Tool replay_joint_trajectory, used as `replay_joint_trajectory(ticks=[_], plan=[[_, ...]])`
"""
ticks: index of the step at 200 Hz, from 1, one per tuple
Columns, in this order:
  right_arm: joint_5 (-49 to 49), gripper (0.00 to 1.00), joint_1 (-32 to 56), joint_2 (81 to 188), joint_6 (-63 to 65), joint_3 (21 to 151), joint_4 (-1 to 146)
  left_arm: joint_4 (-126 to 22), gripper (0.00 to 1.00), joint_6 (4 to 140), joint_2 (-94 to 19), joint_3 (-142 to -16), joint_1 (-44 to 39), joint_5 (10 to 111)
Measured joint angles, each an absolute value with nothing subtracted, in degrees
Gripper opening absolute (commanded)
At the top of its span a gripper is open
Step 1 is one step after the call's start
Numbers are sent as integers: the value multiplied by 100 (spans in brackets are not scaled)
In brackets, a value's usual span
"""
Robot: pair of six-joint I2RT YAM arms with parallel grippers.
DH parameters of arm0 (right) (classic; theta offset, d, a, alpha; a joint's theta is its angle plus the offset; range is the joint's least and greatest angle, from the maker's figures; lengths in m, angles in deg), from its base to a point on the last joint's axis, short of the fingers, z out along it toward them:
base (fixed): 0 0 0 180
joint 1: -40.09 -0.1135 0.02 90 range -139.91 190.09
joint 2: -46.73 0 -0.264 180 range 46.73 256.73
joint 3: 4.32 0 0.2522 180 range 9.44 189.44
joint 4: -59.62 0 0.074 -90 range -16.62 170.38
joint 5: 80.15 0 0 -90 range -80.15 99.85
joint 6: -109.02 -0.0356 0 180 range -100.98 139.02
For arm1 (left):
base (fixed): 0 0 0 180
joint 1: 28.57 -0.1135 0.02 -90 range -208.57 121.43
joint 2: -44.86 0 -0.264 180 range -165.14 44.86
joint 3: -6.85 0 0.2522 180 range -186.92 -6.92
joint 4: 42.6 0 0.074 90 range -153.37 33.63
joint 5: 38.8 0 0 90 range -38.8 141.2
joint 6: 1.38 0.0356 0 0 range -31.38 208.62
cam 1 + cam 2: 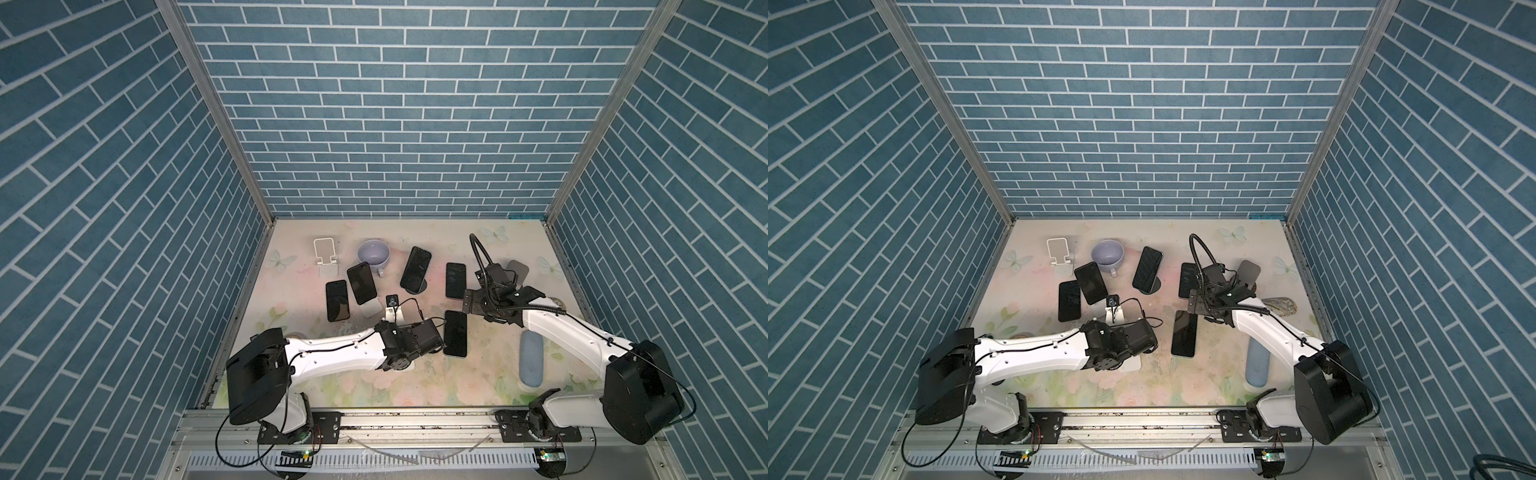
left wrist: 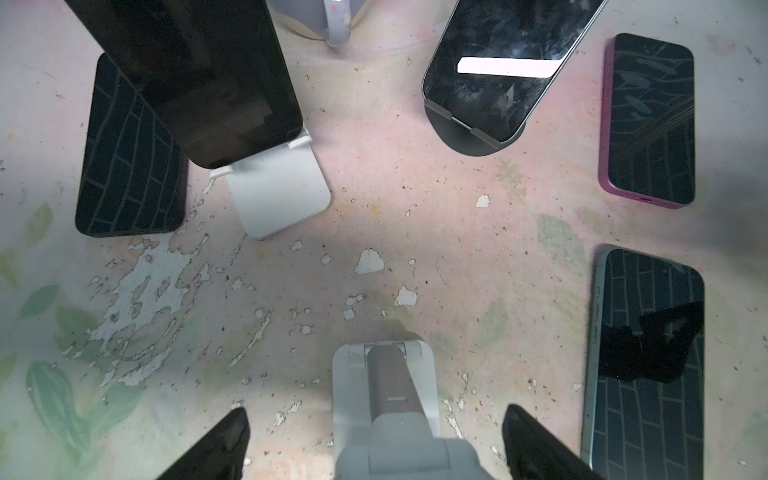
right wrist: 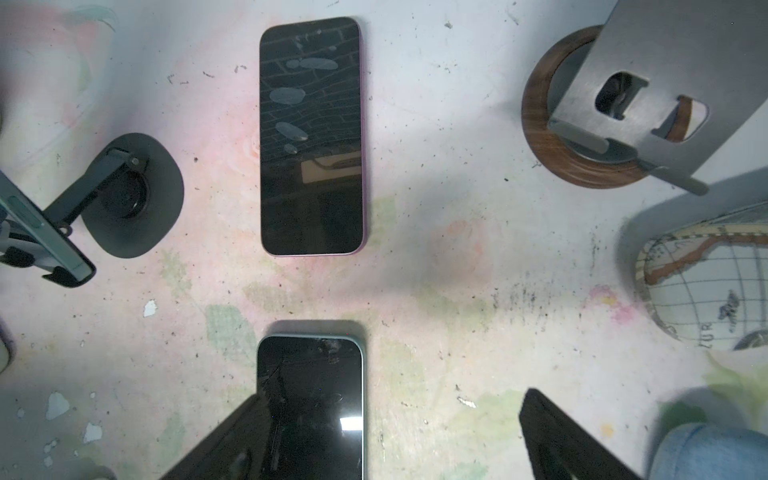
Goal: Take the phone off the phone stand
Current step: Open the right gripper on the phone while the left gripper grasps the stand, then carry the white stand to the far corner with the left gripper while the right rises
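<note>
Phones lie scattered over the tabletop [image 1: 415,382], but only two sit propped. A black phone [image 2: 199,75] leans back on a white stand [image 2: 282,195], its lower edge caught behind two small lips. A scratched phone [image 2: 498,62] rests likewise on a dark round stand [image 2: 465,137]. Those lips are why each stays tilted, so either would, I judge, need lifting up and out rather than dragging forward.

The left pincer [image 2: 376,411] gapes wide with nothing in it, hovering over an empty stand [image 2: 386,374], with both propped phones ahead of it. The right pincer [image 3: 390,399] is also spread and empty, poised above a green-edged phone [image 3: 311,395] lying flat, screen up. A pink-edged phone [image 3: 311,137] lies flat beyond it. Both flat ones are apart from any stand, so they look finished.
</note>
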State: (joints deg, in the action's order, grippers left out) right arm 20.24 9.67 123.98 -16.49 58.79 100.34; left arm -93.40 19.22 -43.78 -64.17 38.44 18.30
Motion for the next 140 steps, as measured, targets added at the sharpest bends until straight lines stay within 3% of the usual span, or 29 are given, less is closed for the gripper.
replay_joint_trajectory(ticks=[22, 67, 140], plan=[[2002, 95, 974, 12422, -1649, 5835, 9982, -9277, 78, 1952, -4477, -6417, 3811, 1900], [1941, 95, 980, 12527, -1649, 5820, 9925, -9224, 61, 2016, -4496, -6417, 3802, 1961], [1880, 95, 987, 12527, -1647, 5817, 9840, -9117, 51, 2029, -4107, -6089, 3798, 1893]])
